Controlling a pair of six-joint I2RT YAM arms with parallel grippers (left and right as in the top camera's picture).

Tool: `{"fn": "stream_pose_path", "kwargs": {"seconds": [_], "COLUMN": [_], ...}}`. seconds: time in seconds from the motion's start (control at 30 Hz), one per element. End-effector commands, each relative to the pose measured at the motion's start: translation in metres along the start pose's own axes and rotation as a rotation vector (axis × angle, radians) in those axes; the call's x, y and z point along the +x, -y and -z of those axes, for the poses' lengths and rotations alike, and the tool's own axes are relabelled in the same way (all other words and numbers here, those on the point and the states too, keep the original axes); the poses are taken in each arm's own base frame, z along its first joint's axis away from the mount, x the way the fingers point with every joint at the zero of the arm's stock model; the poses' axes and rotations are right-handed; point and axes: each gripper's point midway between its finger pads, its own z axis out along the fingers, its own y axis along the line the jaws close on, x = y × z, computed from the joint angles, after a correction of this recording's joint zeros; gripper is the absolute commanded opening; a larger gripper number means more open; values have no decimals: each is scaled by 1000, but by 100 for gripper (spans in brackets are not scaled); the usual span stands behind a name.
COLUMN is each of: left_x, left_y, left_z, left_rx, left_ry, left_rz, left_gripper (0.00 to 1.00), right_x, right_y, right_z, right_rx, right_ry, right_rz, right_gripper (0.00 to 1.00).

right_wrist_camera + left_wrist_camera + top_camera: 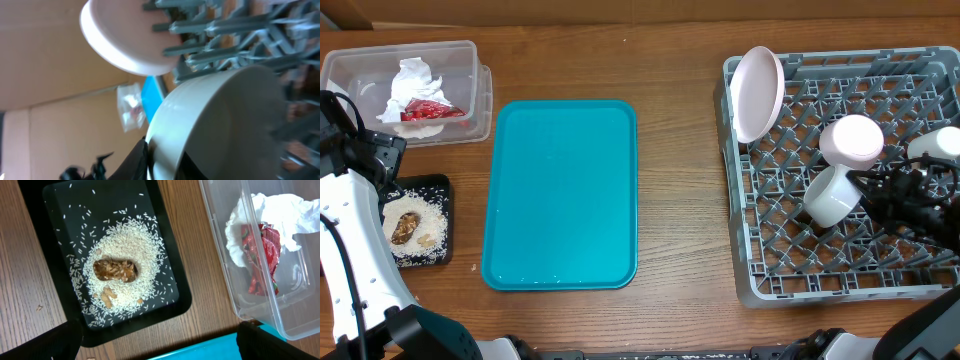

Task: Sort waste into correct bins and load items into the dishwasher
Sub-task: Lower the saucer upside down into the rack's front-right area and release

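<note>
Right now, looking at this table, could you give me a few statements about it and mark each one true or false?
1. The red wrapper lies in the clear tub with the napkin. True.
2. The rice sits on the teal tray. False: it lies in the black tray.
3. A plate stands on edge in the grey dish rack. True.
4. The left gripper holds the napkin. False: it is open and holds nothing.
</note>
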Motion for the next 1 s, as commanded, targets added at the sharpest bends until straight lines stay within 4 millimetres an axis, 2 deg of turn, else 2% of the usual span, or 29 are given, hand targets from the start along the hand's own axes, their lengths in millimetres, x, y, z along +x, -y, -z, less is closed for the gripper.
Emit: {"fn": "stream_pose_path", "kwargs": {"seconds": [0.0, 0.23, 0.47, 0.67, 0.8, 0.97], "left_x": [-1, -1, -1, -1, -1, -1], "left_y": [-1, -1, -1, -1, -1, -1], "left_z": [-2, -2, -2, -2, -2, -2], "left_rx": [-12, -12, -12, -12, -12, -12], "left_ry": [7, 7, 7, 7, 7, 7], "left_rz": [7, 7, 7, 7, 7, 7], "left_gripper": [100, 100, 100, 100, 100, 100], "right_x": [-14, -28, -13, 4, 21, 48], "right_y": [19, 20, -2, -10, -16, -46], "right_z": [22, 62, 73, 59, 43, 32], "right_rx": [225, 471, 476, 518, 531, 489], "right_ry": [84, 270, 330, 277, 205, 181], "right_rz": [12, -43, 19, 85, 129, 280], "right_gripper": [20, 25, 25, 25, 17, 18]}}
